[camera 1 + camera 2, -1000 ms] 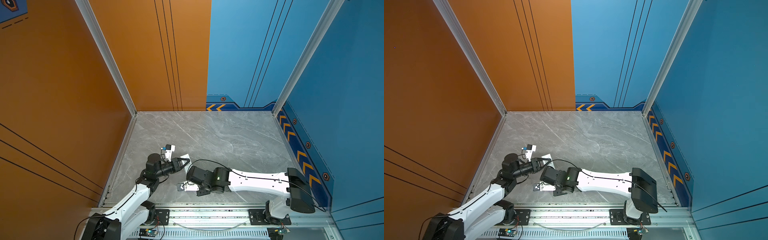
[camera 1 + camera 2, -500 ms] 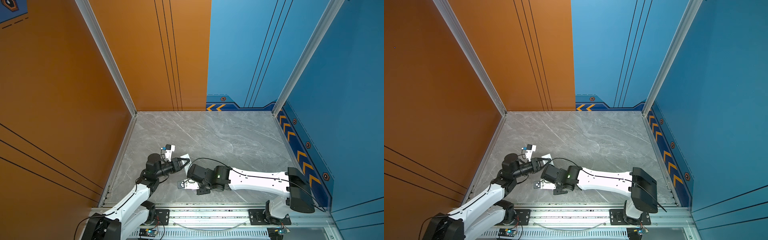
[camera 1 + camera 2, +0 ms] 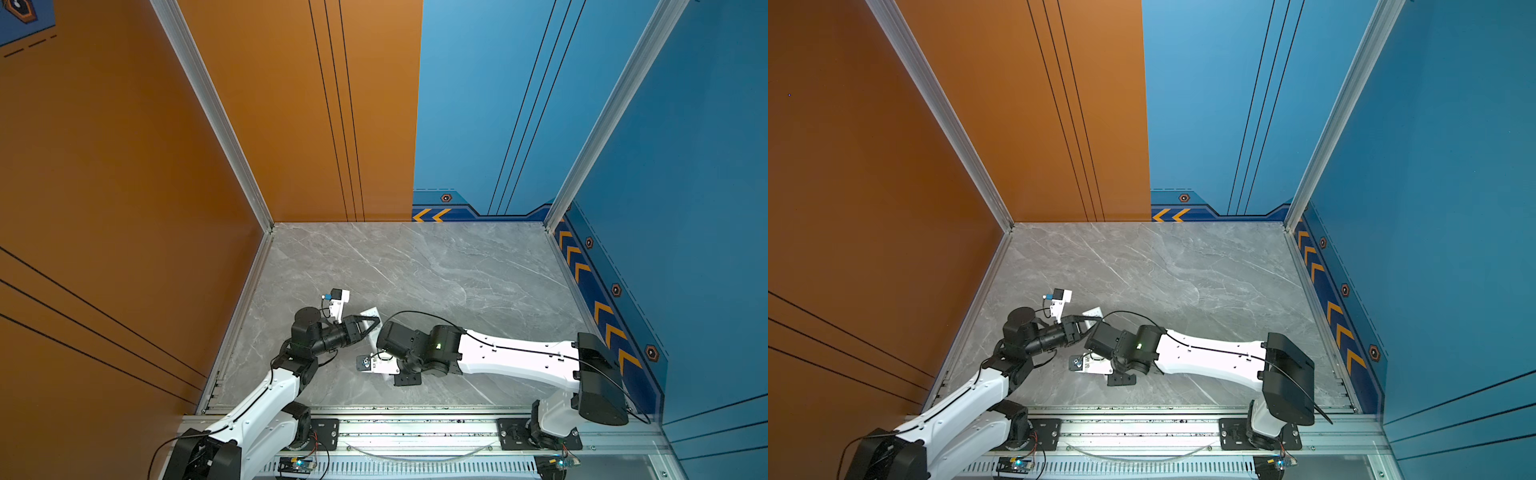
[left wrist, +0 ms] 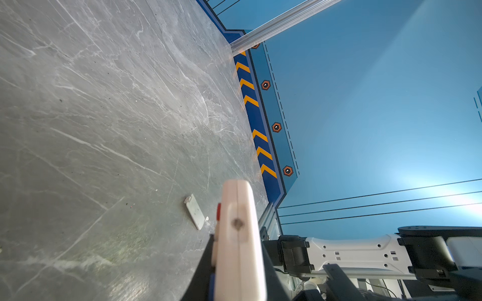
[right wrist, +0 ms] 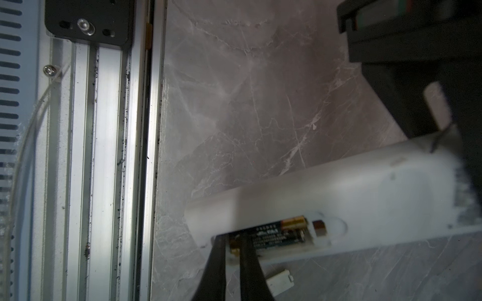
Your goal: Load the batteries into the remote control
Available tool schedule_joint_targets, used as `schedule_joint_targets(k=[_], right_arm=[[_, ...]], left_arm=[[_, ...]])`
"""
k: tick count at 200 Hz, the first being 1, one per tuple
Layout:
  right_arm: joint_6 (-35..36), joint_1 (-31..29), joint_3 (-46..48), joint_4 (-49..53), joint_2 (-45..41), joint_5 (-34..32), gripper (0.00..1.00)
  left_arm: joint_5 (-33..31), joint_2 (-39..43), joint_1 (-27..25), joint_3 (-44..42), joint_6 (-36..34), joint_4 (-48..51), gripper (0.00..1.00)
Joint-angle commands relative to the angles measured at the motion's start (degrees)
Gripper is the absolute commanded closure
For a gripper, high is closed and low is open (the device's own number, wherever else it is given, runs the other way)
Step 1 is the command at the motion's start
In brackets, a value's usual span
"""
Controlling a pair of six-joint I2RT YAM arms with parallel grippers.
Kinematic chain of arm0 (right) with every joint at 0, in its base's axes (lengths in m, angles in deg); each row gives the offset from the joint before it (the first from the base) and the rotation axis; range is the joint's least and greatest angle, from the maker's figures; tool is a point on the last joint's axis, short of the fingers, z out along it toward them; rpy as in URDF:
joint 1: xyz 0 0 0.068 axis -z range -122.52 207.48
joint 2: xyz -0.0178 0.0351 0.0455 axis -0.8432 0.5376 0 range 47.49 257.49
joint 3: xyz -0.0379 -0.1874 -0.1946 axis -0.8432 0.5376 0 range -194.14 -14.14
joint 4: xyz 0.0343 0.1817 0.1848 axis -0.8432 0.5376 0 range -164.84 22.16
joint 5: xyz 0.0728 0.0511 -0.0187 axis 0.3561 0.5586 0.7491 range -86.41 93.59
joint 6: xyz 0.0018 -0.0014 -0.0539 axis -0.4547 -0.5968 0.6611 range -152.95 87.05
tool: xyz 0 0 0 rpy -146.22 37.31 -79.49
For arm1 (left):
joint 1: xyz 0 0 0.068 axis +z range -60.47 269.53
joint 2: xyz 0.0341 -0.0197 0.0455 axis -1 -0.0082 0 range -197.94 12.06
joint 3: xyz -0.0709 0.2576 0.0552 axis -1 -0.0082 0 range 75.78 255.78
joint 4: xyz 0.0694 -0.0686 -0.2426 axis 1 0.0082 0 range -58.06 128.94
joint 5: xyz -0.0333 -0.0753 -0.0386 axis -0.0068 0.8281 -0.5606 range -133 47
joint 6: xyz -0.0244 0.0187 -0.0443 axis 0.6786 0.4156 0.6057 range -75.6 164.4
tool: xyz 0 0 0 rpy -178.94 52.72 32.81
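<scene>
Grey veined stone makes up the tabletop (image 3: 415,270), and both arms crowd over its near left part, close to the aluminium rail (image 5: 104,156). The left claw (image 3: 371,326) reaches toward the middle and is clamped on the remote control (image 4: 238,234). In the left wrist view the white bar runs straight out from between the black jaws, seen end-on, with a seam down its middle and a red button on one side. In both top views most of it is hidden under the right arm (image 3: 498,357).

From the right wrist view I can see the remote's plain white back, with the battery bay uncovered near the free end. A battery (image 5: 271,229) lies lengthwise in the bay, black body, gold end toward a metal contact. A second dark printed strip sits alongside it, too blurred for me to say what it is.

The right claw (image 5: 233,242) meets the bay at the end nearest the remote's tip. Its two black fingers (image 5: 217,260) stand close together with only a thin gap and a glint of gold between them — whether they pinch anything, I cannot tell.

The small white battery cover (image 5: 279,284) lies flat on the tabletop just beside the remote, on the side away from the left arm.
</scene>
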Motion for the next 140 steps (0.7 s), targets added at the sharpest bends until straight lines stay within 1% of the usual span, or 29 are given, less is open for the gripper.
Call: schedule_joint_targets(k=[1, 43, 61, 112, 140], right_arm=[[-1.2, 0.7, -0.4, 3.1, -0.3, 0.2, 0.88], [-1.6, 0.8, -0.5, 2.9, -1.8, 2.0, 0.80], [-1.7, 0.6, -0.4, 2.5, -3.2, 2.6, 0.78], [-1.6, 0.9, 0.7, 1.0, -6.9, 2.3, 0.79], [-1.4, 1.0, 1.0, 0.7, -7.4, 1.1, 0.83]], left_arm=[[3.2, 1.5, -0.3, 0.7, 2.7, -2.4, 1.00], [3.2, 1.4, -0.3, 0.7, 2.6, -2.4, 1.00], [3.1, 1.2, -0.3, 0.6, 2.7, -2.4, 1.00], [3.1, 1.3, -0.3, 0.6, 2.6, -2.4, 1.00], [3.2, 1.3, -0.3, 0.6, 2.7, -2.4, 1.00]])
